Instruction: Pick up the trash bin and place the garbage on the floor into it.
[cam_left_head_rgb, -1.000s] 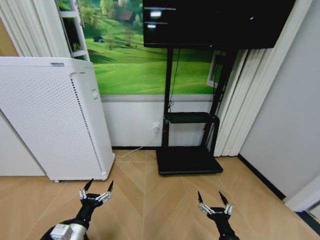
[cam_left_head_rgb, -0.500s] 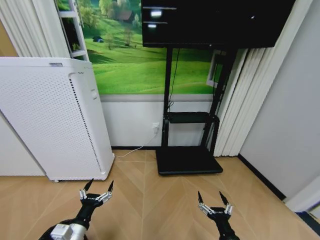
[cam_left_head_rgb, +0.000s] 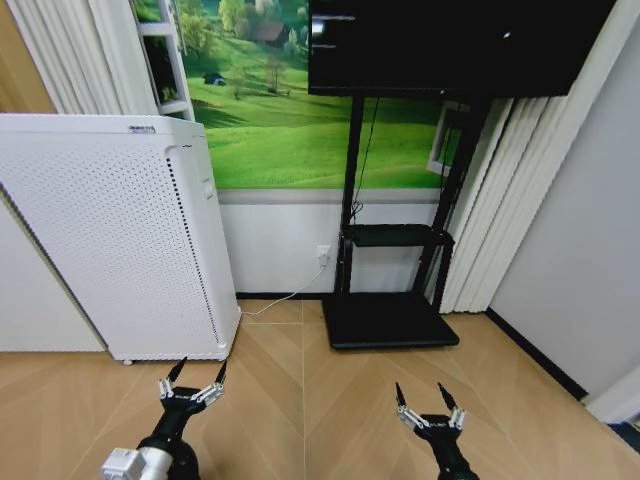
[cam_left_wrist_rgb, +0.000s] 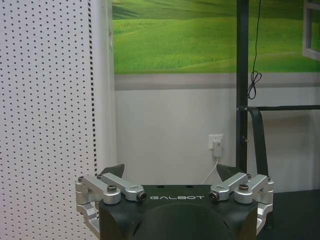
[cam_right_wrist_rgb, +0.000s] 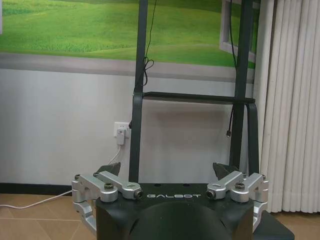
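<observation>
Trash bin on floor, partly hidden behind left arm; garbage nowhere on floor (cam_left_head_rgb: 300, 400) ahead. Left pincer (cam_left_head_rgb: 196, 378) and right pincer (cam_left_head_rgb: 427, 401) hung low, both spread, empty. Risk: base clipping white appliance (cam_left_head_rgb: 120, 230) or black stand (cam_left_head_rgb: 390, 320) while searching.

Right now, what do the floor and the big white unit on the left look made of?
Floor: light tan wood or wood-look parquet, chevron seams visible, matte. White unit: likely painted metal or plastic panels, fine perforation across the front, low sheen. Left pincer and right pincer hang open above the floor.
</observation>
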